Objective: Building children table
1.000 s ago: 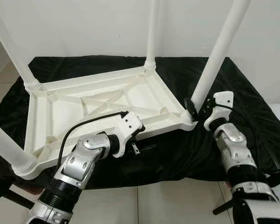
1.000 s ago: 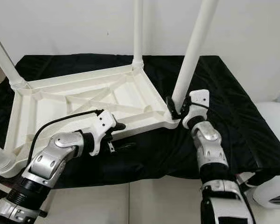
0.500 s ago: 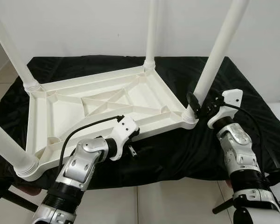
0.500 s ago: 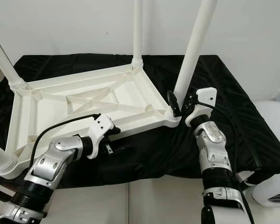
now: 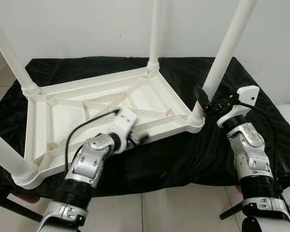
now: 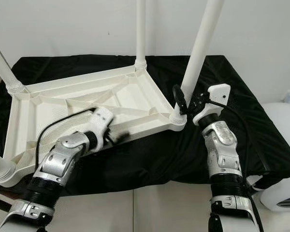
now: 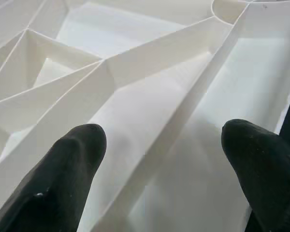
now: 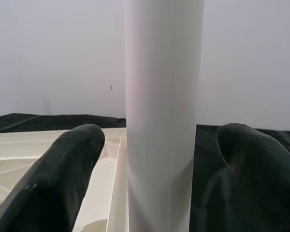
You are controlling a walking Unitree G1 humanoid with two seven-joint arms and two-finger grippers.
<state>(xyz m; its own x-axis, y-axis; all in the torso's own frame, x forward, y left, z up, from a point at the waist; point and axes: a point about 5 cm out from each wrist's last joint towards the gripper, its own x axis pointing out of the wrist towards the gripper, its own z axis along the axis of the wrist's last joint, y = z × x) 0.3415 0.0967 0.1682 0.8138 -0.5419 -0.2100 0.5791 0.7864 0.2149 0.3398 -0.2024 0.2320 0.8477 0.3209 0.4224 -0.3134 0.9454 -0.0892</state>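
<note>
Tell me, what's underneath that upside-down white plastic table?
A black cloth lies under the white plastic table, spreading past it on all sides and hanging over the near edge. Whatever the cloth itself covers is hidden.

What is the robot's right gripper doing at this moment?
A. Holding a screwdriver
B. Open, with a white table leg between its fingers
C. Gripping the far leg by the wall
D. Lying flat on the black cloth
B. In the right wrist view the table leg stands between the spread fingers of the right gripper, by the upturned table's near right corner.
</note>
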